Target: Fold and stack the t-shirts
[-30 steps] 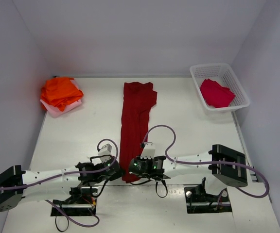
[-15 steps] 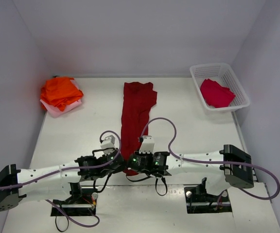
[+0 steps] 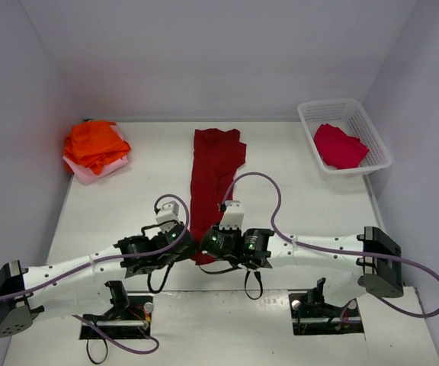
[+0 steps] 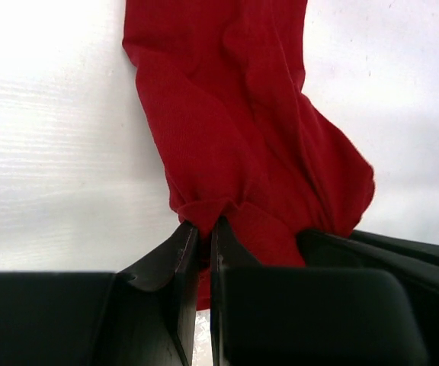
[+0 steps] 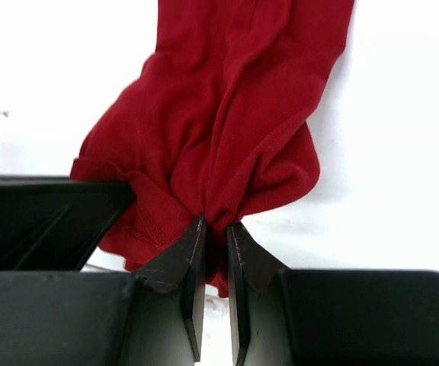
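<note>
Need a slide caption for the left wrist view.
Left gripper shut on the near end of the dark red t-shirt, bunched over the white table.

Centre: dark red t-shirt lies as a long narrow strip down the middle of the table, running far to near. The left gripper and right gripper sit side by side at its near end. Far left: orange t-shirts heaped on a pale pink t-shirt. Far right: white lattice basket, crimson t-shirt inside.
</note>
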